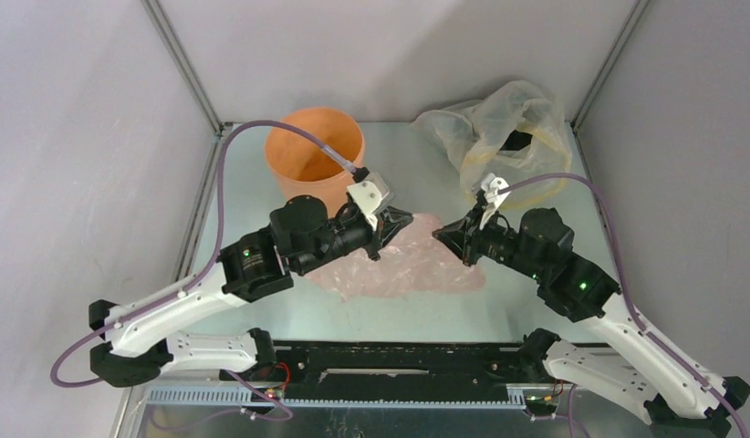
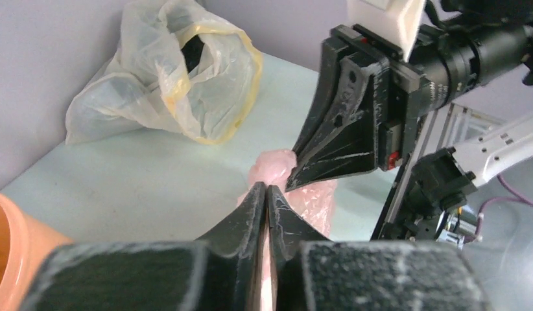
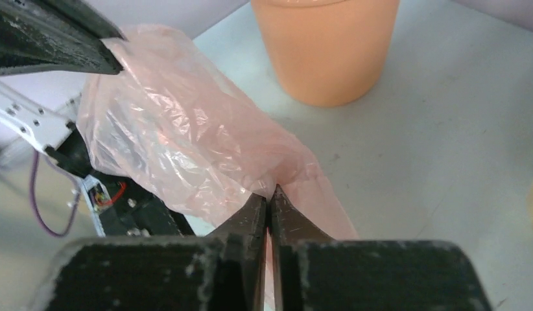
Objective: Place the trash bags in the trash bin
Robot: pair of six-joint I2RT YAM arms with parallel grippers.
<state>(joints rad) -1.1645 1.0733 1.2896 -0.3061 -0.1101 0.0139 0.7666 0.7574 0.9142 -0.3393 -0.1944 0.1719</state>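
1. Pink film pinched by both tools. Left gripper point(image 2: 267, 191) closed flat on a fold of the trash bag point(image 1: 408, 265), right gripper point(image 3: 270, 194) clamped on another fold. No gap visible between the fingers in either wrist view.
2. Step in hand, as a judgement: right gripper about to let go, short of the trash bin point(image 1: 315, 151). Bag not yet in.
3. Raise the bag until the hanging film clears the rim, then go sideways.
4. Match speeds and avoid widening the spacing between the tips until the right gripper opens. Thin crinkly film, likely to slip out or tear under uneven pull.
5. Bunch the film over the opening. A spread sheet would probably drape over the rim instead of dropping in.
6. Let go low in the mouth rather than high above it. Film this light is likely to drift or cling to a finger.
7. Bag relative to tools: gripped edge raised between the two tips, which face each other and sit near one another. Remainder trailing down toward the arm bases and resting on the table point(image 1: 399, 155).
8. Bin relative to tools: upright, mouth open, behind the left gripper and close to that wrist in the top view.
9. Beyond that: yellowish bag point(image 1: 499, 137) with dark contents, behind the right gripper and well apart from the bin. Not the target, so steer clear of snagging it.
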